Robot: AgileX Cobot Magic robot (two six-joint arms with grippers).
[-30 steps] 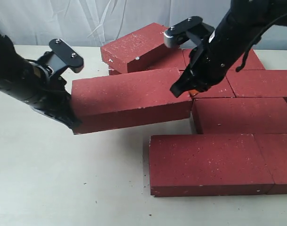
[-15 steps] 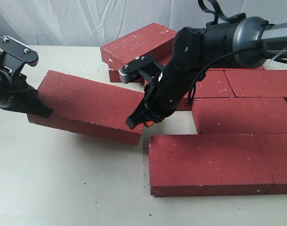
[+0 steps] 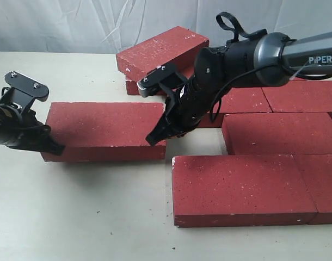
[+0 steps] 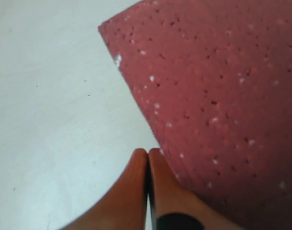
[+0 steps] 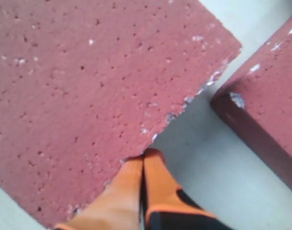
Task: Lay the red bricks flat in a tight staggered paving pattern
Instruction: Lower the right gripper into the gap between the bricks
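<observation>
Bare desk [image 3: 73, 217] lies open near and left. Laid red bricks [image 3: 242, 187] fill the right. A loose brick [image 3: 103, 130] is held just above the desk beside them, with a narrow gap between. The left pincer [image 3: 49, 147], pressed together, sits at the brick's left end. The right pincer [image 3: 156, 137], also pressed together, slants down onto its right edge.

— Any writing to be read here?
— One word: "PiPER", in white letters, on the grey tube of the right arm [image 3: 296, 50], at the upper right of the outside view.
— All capitals?
— The second letter looks like a small i. The rest are capitals.
— Where on the arm does it sit?
— On the far stretch, well apart from the right tool [image 3: 156, 137], running along the tube.
— Is it cut off?
— No, the word shows whole, just short of the frame's right edge.
</observation>
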